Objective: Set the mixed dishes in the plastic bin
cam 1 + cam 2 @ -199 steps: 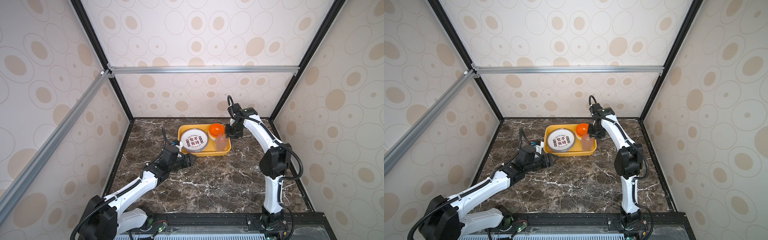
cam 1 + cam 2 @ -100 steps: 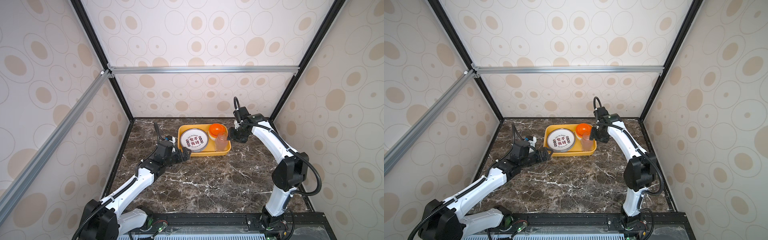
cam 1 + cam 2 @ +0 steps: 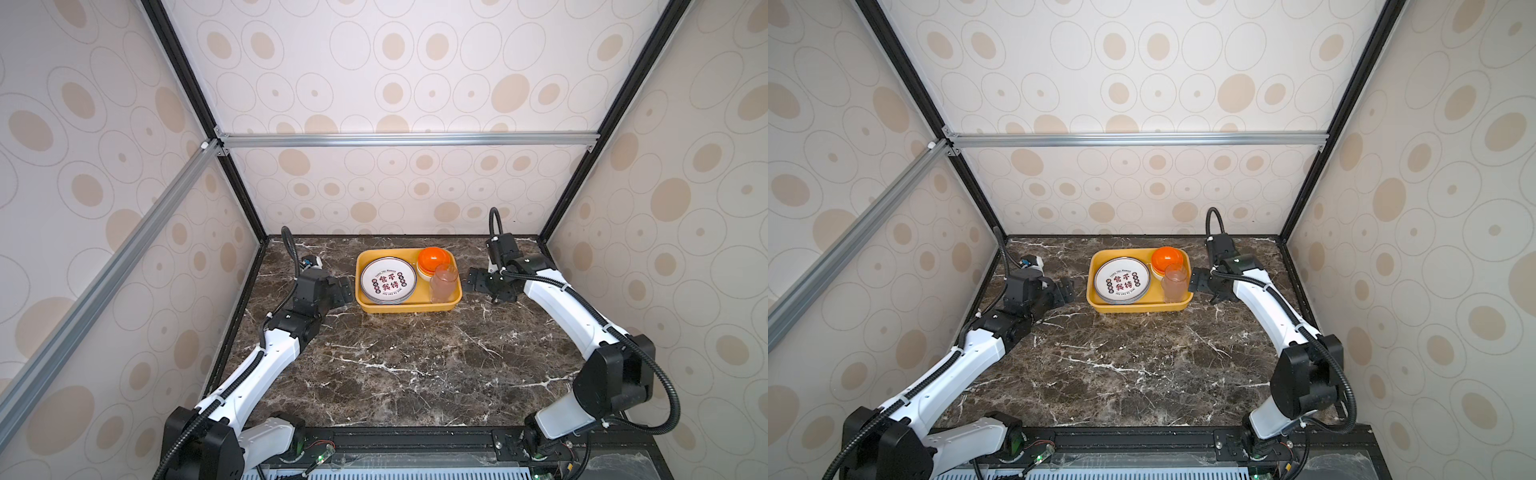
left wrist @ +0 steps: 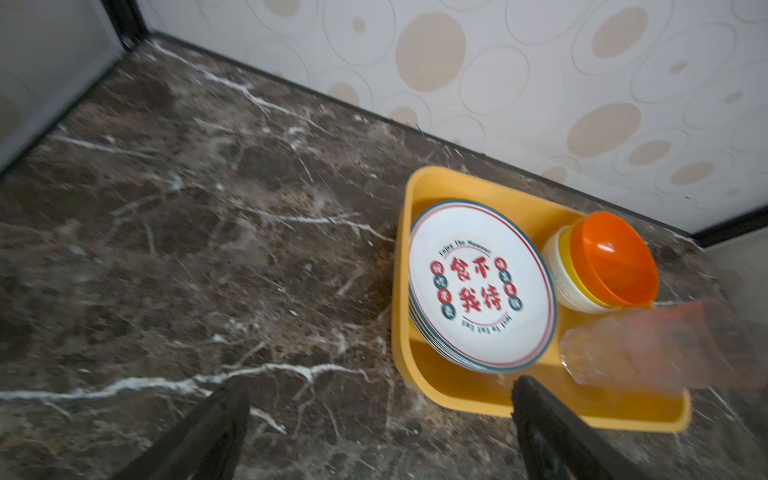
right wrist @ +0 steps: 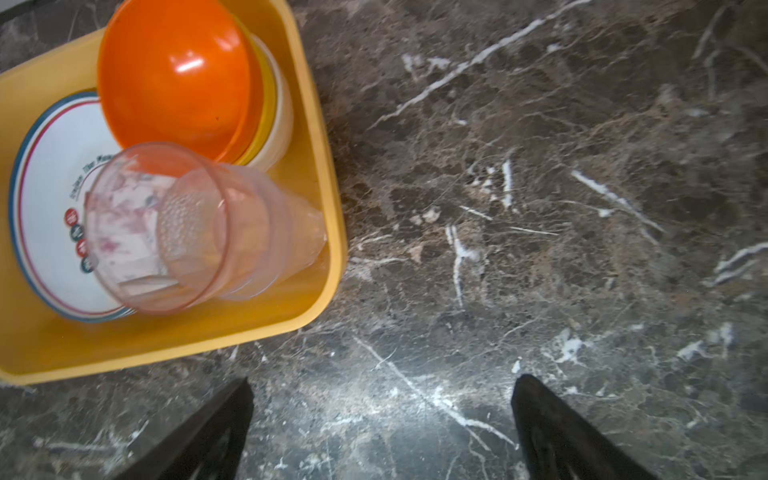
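**At the back of the table: dishes in the bin, both claws empty**

On either side of the bin (image 3: 407, 308), the left claw (image 4: 380, 386) and the right claw (image 5: 380, 384) stand spread wide and pinch nothing. Inside the bin are a stack of plates (image 3: 388, 280), nested bowls (image 3: 434, 259) with an orange one on top, and a stack of pinkish cups (image 3: 444, 286) in the corner nearest the right claw. No dish shows on the bare table (image 3: 415, 365), so the loading looks done and the step in hand is probably getting clear. To do that well, lift each claw before swinging it back, with the fingers kept apart and away from the rim. The cup stack is tall and light and would likely tip at a nudge.

The number of plates, bowls or cups in each stack cannot be counted. The cups are blurred in the left wrist view, and whether they touch the bowls is unclear. Both arms cover patches of table, and each wrist view shows only the finger ends.
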You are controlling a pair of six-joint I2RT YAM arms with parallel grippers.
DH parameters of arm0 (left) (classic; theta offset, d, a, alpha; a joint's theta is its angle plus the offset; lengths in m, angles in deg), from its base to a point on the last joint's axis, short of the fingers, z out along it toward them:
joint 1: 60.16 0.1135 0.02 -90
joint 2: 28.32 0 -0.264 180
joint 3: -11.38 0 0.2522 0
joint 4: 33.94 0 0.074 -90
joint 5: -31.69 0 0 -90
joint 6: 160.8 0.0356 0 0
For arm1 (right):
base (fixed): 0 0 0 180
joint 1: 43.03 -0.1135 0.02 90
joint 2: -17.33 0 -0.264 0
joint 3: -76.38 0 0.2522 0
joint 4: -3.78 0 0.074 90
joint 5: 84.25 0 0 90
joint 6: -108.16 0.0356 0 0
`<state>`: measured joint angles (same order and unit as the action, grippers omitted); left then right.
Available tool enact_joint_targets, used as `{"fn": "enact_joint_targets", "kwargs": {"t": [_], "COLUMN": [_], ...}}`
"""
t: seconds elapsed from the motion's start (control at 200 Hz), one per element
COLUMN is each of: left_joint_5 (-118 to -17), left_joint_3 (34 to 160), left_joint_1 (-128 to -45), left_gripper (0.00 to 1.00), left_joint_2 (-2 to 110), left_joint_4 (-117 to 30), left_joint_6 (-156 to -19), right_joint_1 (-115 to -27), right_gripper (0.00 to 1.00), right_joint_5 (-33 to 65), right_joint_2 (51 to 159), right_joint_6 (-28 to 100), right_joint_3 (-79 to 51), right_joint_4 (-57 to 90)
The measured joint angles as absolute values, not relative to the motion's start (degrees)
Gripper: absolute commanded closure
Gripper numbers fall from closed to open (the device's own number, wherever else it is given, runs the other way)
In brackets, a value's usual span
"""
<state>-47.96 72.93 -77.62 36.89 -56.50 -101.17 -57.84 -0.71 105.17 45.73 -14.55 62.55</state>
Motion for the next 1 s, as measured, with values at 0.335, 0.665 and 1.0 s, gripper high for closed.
{"fn": "enact_joint_targets", "kwargs": {"t": [0.335, 0.665, 1.0], "left_joint_5": [-33.1, -29.5, -28.6], "left_joint_3": [49.6, 39.4, 33.1], "left_joint_1": [-72.8, -68.7, -67.0], "left_gripper": [0.02, 0.02, 0.02], "left_joint_2": [28.9, 42.2, 54.7], "left_joint_4": [-29.7, -1.5, 24.5], "left_joint_6": [-87.8, -82.0, -77.2], "right_joint_1": [-57.2, -57.0, -53.6], "right_gripper": [0.00, 0.00, 0.00], "right_joint_5": [-23.5, -32.8, -29.5], "right_joint_2": [89.9, 94.0, 101.2], "right_joint_6": [39.1, 27.7, 21.4], "right_joint_3": [16.8, 33.9, 40.9], "right_joint_4": [31.3, -2.2, -25.6]}}
